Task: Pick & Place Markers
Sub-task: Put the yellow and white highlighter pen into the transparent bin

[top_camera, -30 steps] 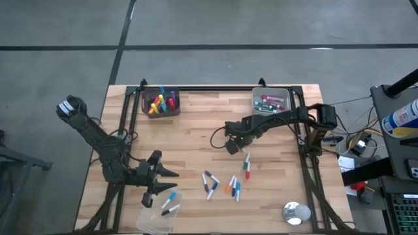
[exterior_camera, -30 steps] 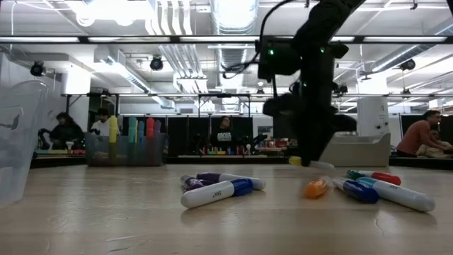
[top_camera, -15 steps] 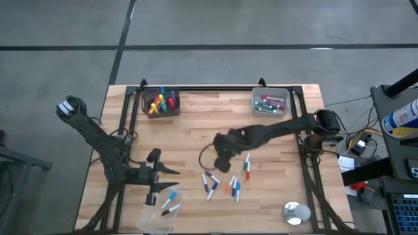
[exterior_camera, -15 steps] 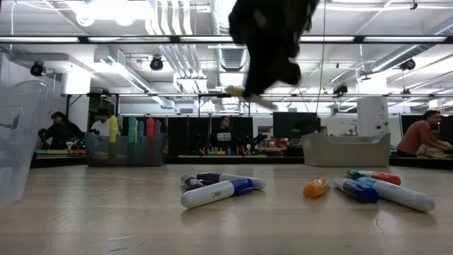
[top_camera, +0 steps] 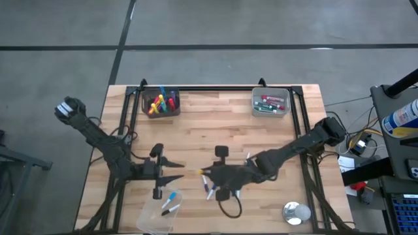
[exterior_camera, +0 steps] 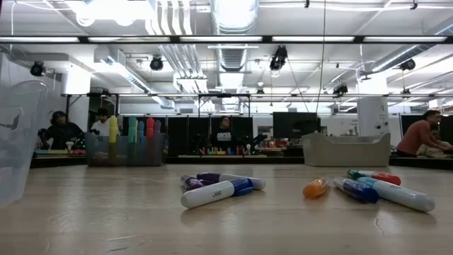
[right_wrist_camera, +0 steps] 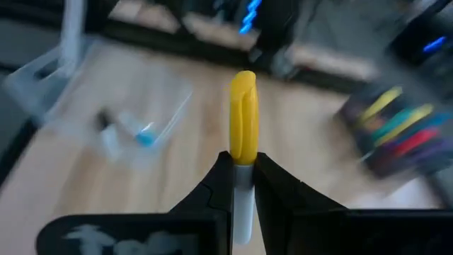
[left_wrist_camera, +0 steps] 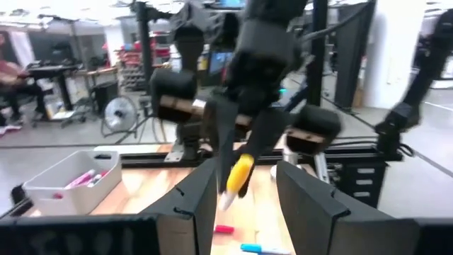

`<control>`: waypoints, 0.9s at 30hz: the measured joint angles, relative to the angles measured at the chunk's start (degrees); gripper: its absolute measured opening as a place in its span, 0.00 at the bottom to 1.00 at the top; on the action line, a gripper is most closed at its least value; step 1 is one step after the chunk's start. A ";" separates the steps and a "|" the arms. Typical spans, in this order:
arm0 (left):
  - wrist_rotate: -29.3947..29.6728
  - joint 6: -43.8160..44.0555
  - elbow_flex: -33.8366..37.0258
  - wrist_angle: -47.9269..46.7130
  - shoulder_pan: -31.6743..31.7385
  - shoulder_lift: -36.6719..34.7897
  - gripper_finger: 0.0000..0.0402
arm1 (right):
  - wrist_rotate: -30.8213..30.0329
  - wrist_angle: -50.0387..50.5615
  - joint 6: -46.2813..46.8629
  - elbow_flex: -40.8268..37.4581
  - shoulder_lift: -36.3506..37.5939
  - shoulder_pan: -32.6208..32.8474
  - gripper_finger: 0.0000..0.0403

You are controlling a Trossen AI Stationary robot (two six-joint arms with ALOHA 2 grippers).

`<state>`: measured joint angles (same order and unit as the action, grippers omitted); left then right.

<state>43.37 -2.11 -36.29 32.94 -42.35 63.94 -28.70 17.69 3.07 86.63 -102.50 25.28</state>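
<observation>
High view: the wooden table (top_camera: 196, 130) fills the middle of the frame. The left gripper (top_camera: 185, 171) sits in the lower left-centre, its fingers apart and pointing toward the frame's right. Facing it from the right, the right gripper (top_camera: 208, 172) reaches in at lower centre, clamped on a yellow-capped marker (top_camera: 203, 172) whose tip lies just beside the left fingertips. Loose markers (top_camera: 210, 190) lie on the wood under and just below the right arm. A clear plastic bin (top_camera: 159, 214) lies at the lower left with two markers in it. A dark bin (top_camera: 161, 102) at upper left holds upright markers; a grey bin (top_camera: 270, 102) at upper right holds more lying flat. A round tape roll (top_camera: 296, 212) sits at lower right.

Low view: neither gripper shows. A cluster of markers lies at centre, led by a white-barrelled blue marker (exterior_camera: 216, 191); an orange marker (exterior_camera: 315, 188) and a red-capped marker (exterior_camera: 375, 176) lie at the right. The clear bin's wall (exterior_camera: 18, 138) stands at the left edge. People (exterior_camera: 62, 131) sit in the room behind.

Left wrist view: the left arm's own fingers (left_wrist_camera: 311, 205) stand apart at the bottom, and between them, farther off, the right gripper holds the yellow marker (left_wrist_camera: 239, 173) tilted.

Right wrist view: the right fingers (right_wrist_camera: 219, 184) pinch the marker's white barrel, its yellow cap (right_wrist_camera: 243, 117) pointing up the centre of the frame.
</observation>
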 joint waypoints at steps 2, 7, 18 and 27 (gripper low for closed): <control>-0.19 1.40 0.00 0.00 1.53 0.43 0.35 | -2.52 -3.21 -1.72 -0.33 0.00 0.10 0.07; -2.44 4.15 0.00 0.03 4.22 1.44 0.35 | -2.96 -5.86 -2.03 -0.64 0.00 -0.86 0.07; -3.98 4.33 -0.02 4.78 7.82 4.80 0.35 | -1.99 -10.01 -4.82 -1.00 0.00 -1.58 0.07; -10.22 3.43 -0.02 8.99 8.55 5.92 0.35 | 1.21 -11.13 -3.25 -1.64 0.00 -3.04 0.07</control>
<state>33.15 1.32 -36.32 41.93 -33.80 69.87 -27.49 6.55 -0.19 84.99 -102.50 22.24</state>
